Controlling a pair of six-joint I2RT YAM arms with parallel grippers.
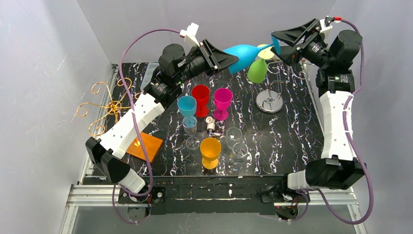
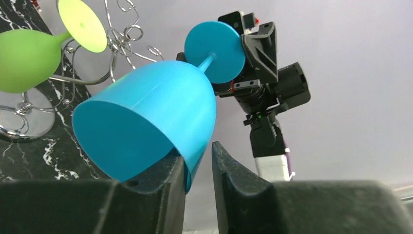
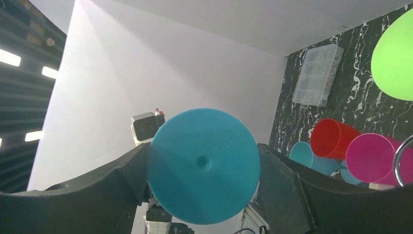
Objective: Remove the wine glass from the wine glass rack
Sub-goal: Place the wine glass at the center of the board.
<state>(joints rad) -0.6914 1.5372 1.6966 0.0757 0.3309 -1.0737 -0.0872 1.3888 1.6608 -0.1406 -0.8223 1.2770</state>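
A blue wine glass (image 1: 243, 54) hangs tilted in the air between both arms, off the silver wire rack (image 1: 269, 101). My right gripper (image 1: 278, 43) is shut on its round foot (image 3: 203, 165), which fills the space between the fingers (image 3: 277, 180). My left gripper (image 2: 197, 165) has its jaws narrow around the bowl's rim (image 2: 156, 112). One finger (image 2: 160, 190) sits inside against the wall, and a thin gap shows between the other finger and the outside. A green wine glass (image 1: 256, 72) still hangs upside down on the rack.
On the marbled table (image 1: 287, 131) stand red (image 1: 200, 97), magenta (image 1: 222, 101), blue (image 1: 186, 108) and orange (image 1: 210, 151) cups and clear glasses (image 1: 234, 136). A gold wire rack (image 1: 104, 105) and an orange tile (image 1: 144, 146) lie at left. A clear box (image 3: 316, 75) sits at the back.
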